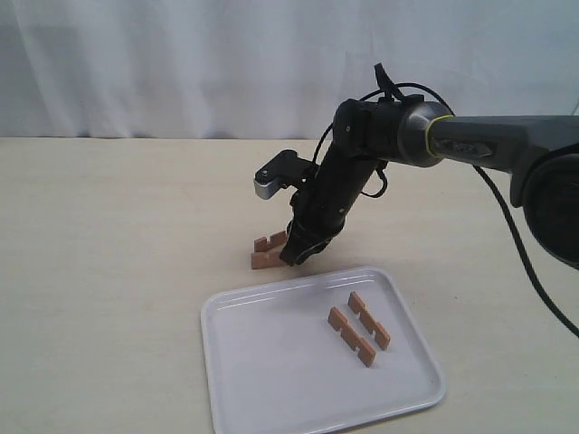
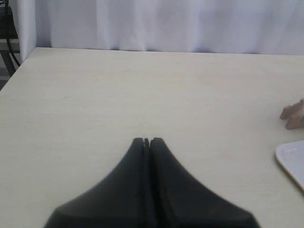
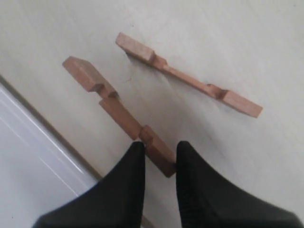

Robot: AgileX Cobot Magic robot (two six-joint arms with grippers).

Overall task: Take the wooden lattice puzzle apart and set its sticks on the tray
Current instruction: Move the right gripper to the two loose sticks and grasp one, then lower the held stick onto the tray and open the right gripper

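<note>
We see a pale table [image 1: 109,235] with a white tray [image 1: 217,380] at its front edge. The wooden lattice puzzle is fully apart. Two notched sticks [image 1: 369,320] lie side by side on the tray, towards its right half. The other two lie on the table just beyond the tray's far rim.

The right gripper [image 3: 159,151] reaches down to these. Its black fingers stand narrow, one on each side of one end of the nearer stick [image 3: 118,107], the one closer to the tray. They appear to touch both of its faces, and the stick stands on edge on the table. The farther stick [image 3: 190,78] lies apart from it, untouched. The left gripper [image 2: 147,141] hangs over bare table well to the left, its fingers pressed together on nothing.

We judge the step in hand to be lifting the third stick. The hold is at the very tip, so the stick may swing or droop. We would lift it straight up, clear of the farther stick and the rim, then lower it onto bare tray beside the pair already there.
</note>
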